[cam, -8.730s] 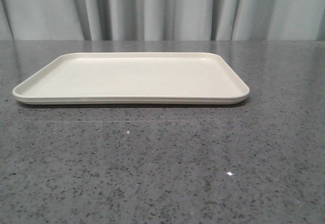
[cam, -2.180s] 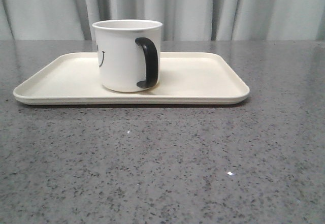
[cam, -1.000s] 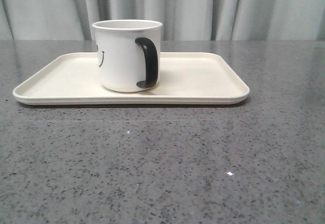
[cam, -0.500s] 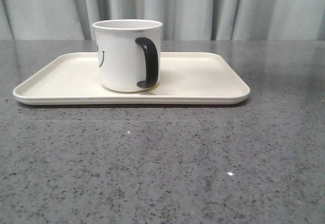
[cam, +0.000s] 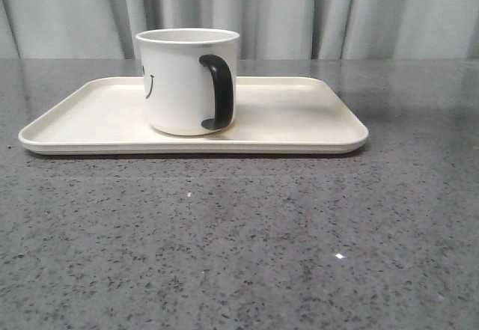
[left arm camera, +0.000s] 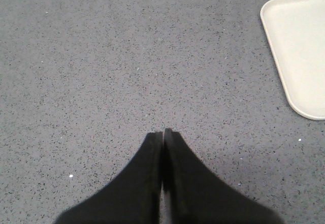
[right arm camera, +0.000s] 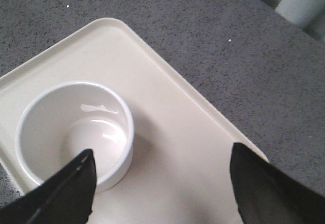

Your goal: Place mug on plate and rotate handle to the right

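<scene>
The white mug stands upright on the cream plate, left of its middle. Its black handle faces the camera, slightly to the right, and part of the smiley print shows on its left side. In the right wrist view the mug shows from above, empty, on the plate. My right gripper is open and empty above the plate, beside the mug, not touching it. My left gripper is shut and empty over bare table, left of the plate's corner. Neither gripper shows in the front view.
The grey speckled table stretches in front of the plate. Pale curtains hang behind the table's far edge.
The mug was not on the plate 8.7 s ago and stands there now. Over the last second nothing visibly moved in the front view.
</scene>
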